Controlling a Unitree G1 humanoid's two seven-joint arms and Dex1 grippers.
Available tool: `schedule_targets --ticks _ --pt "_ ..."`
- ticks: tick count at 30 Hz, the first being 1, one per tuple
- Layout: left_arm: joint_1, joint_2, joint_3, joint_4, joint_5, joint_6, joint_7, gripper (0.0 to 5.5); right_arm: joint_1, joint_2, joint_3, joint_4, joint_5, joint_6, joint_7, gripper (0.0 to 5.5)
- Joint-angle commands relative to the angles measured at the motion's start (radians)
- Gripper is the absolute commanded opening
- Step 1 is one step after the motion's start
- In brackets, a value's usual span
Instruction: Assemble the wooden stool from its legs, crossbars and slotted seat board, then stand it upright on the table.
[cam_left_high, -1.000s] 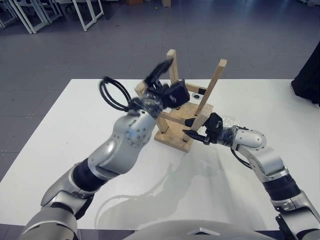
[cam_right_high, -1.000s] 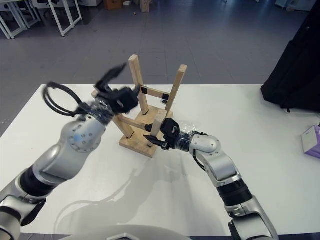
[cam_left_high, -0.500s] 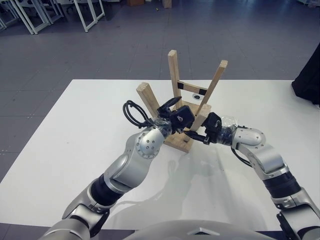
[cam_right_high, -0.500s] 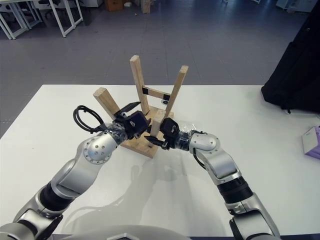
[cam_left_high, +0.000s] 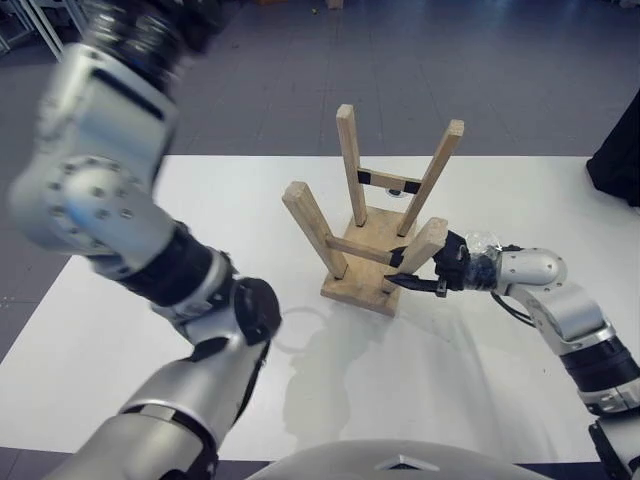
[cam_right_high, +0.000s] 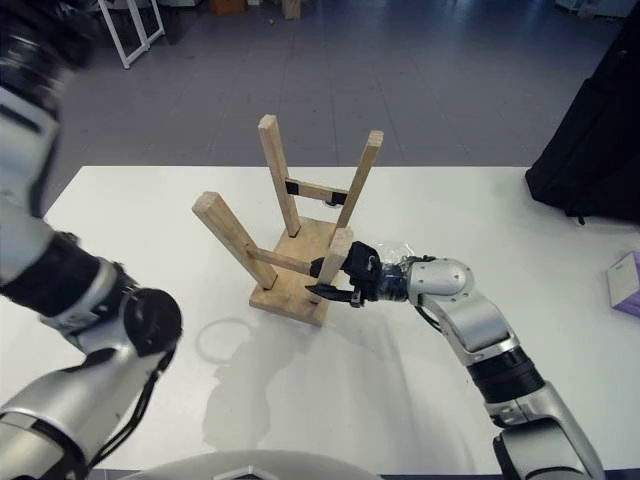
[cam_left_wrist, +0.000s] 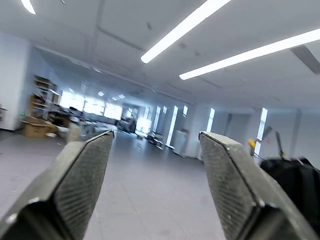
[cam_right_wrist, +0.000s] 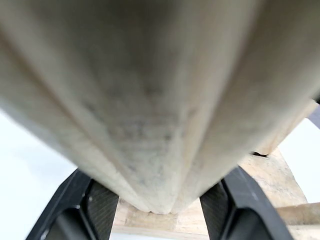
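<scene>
**Stool inverted mid-surface, right tool clamped on one leg**

We see open white surface (cam_left_high: 480, 400) at 6 and 9 o'clock of the stool (cam_left_high: 362, 262). The far edge runs just behind it at 12. The raised left arm (cam_left_high: 100, 170) looms at 9 o'clock, well apart from the wood. There's a faint ring-shaped shadow of the left arm's cable on the surface at 7 o'clock. A purple box (cam_right_high: 627, 283) sits at the 3 o'clock edge, with a black bag (cam_right_high: 590, 130) beyond the 2 o'clock corner.

The stool sits seat board (cam_left_high: 355, 292) down, four legs up, crossbars (cam_left_high: 388, 181) in place. The right tool (cam_left_high: 404, 272), at 3 o'clock of the stool, is grasping the 4 o'clock leg (cam_left_high: 428, 243) about where a crossbar meets it, one finger each side. The left tool (cam_left_wrist: 155, 185) is released, jaws wide, aimed up at ceiling lights (cam_left_wrist: 200, 20).
</scene>
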Motion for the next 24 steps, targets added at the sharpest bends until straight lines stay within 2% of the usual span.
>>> schedule_targets --ticks 1,3,8,9,13,17,19,24 --pt "0.408 0.193 -0.287 0.069 0.162 -0.125 -0.058 3.17 0.036 -0.082 0.139 0.165 -0.169 0.033 0.144 2.03" --pt "0.6 0.25 -0.437 0.08 0.219 -0.209 -0.105 3.17 0.007 -0.05 0.123 0.199 -0.166 -0.038 0.143 2.03" --pt "0.716 0.233 -0.494 0.127 0.226 -0.291 -0.111 3.17 -0.064 0.001 0.111 0.286 -0.165 -0.133 0.156 2.03" --pt "0.721 0.233 -0.504 0.131 0.225 -0.3 -0.111 3.13 -0.07 0.007 0.109 0.301 -0.16 -0.137 0.158 2.43" --pt "0.731 0.232 -0.525 0.143 0.224 -0.326 -0.109 3.13 -0.062 0.021 0.094 0.351 -0.196 -0.161 0.164 2.99" --pt "0.756 0.231 -0.553 0.143 0.231 -0.33 -0.105 3.13 -0.073 -0.021 0.097 0.384 -0.31 -0.219 0.166 3.68" --pt "0.781 0.236 -0.582 0.149 0.247 -0.342 -0.103 3.13 -0.073 -0.038 0.075 0.37 -0.374 -0.201 0.09 4.11" --pt "0.865 0.241 -0.668 0.221 0.323 -0.431 -0.082 3.13 -0.027 0.004 0.015 0.327 -0.466 -0.025 -0.138 4.11"
